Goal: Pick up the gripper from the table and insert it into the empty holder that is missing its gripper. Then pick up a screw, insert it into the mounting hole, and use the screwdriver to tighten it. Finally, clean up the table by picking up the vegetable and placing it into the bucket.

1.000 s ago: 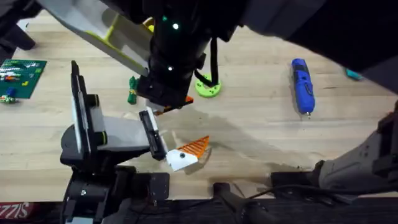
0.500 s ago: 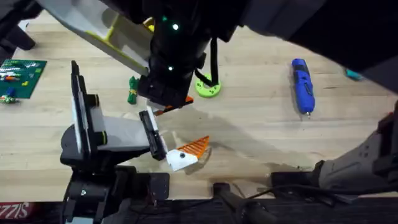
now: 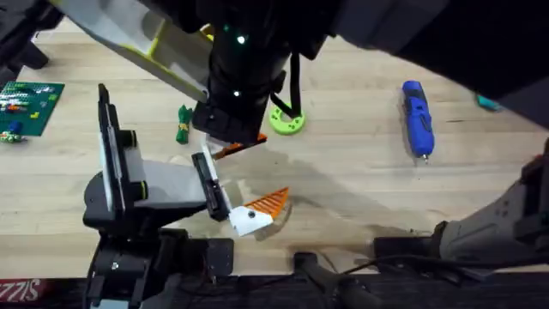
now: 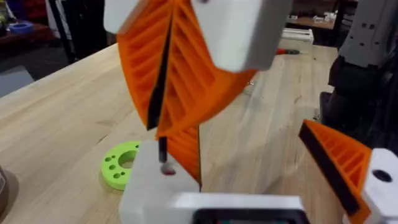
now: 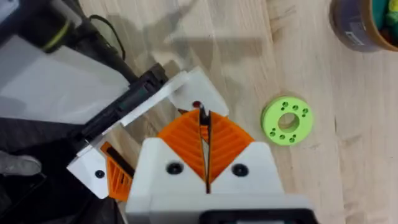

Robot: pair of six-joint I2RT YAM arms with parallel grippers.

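My right gripper (image 3: pixel 232 148) hangs over the table (image 3: pixel 360 172) just beyond the holder (image 3: pixel 129 189), shut on a thin dark screw (image 4: pixel 163 154) that points down. From its own wrist the screw's tip (image 5: pixel 198 106) lies over the white base (image 5: pixel 193 90) of the orange gripper (image 3: pixel 257 209), which sits on the holder's black bar (image 3: pixel 208 184). My left gripper (image 4: pixel 180 180) is right beside the screw, its grey body (image 3: pixel 146 43) reaching in from the near left. The blue screwdriver (image 3: pixel 418 118) lies at the right. The dark green vegetable (image 3: pixel 182 123) lies beyond the holder.
A lime green ring (image 3: pixel 286 121) lies close to the right gripper, also seen as a ring (image 5: pixel 285 119) from its wrist. A green board (image 3: pixel 30 103) sits at the left edge. The bucket (image 5: pixel 364 28) stands past the ring. Bare wood spans the middle right.
My right gripper has shifted very slightly toward the far side with the screw. Nothing else has moved.
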